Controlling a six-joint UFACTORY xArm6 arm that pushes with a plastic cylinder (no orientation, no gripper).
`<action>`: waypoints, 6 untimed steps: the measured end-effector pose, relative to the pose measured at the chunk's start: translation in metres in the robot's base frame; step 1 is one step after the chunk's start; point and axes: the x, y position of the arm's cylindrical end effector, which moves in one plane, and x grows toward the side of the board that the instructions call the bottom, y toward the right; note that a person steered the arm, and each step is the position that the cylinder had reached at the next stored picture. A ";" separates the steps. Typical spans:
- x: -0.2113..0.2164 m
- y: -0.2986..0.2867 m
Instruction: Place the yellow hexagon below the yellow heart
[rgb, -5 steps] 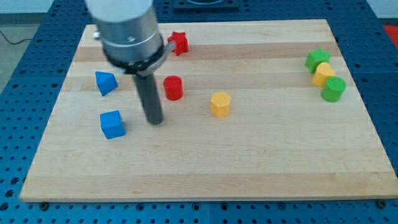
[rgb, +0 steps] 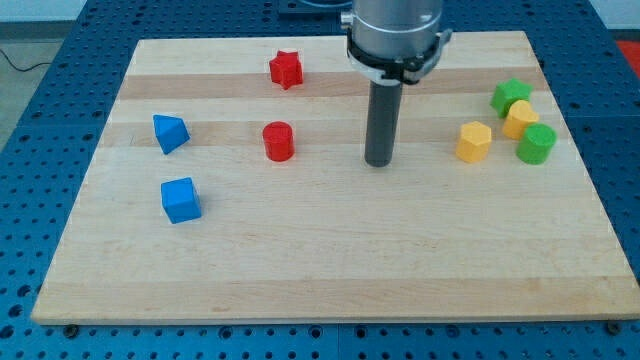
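The yellow hexagon (rgb: 474, 141) lies on the wooden board (rgb: 330, 260) at the view's right. The yellow heart (rgb: 520, 119) sits just to its upper right, wedged between a green block (rgb: 511, 96) above it and a green cylinder (rgb: 536, 144) below it. The hexagon is left of the green cylinder, a small gap apart. My tip (rgb: 378, 163) rests on the board near the middle, well to the left of the hexagon and not touching any block.
A red star (rgb: 286, 69) lies near the top edge. A red cylinder (rgb: 278, 141) is left of my tip. A blue triangular block (rgb: 170, 133) and a blue cube (rgb: 181, 199) lie at the view's left.
My tip moved from the left part of the board to the middle. The yellow hexagon moved far to the right, from the centre to beside the green and yellow cluster.
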 end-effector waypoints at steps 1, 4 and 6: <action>-0.016 0.025; -0.016 0.129; -0.045 0.079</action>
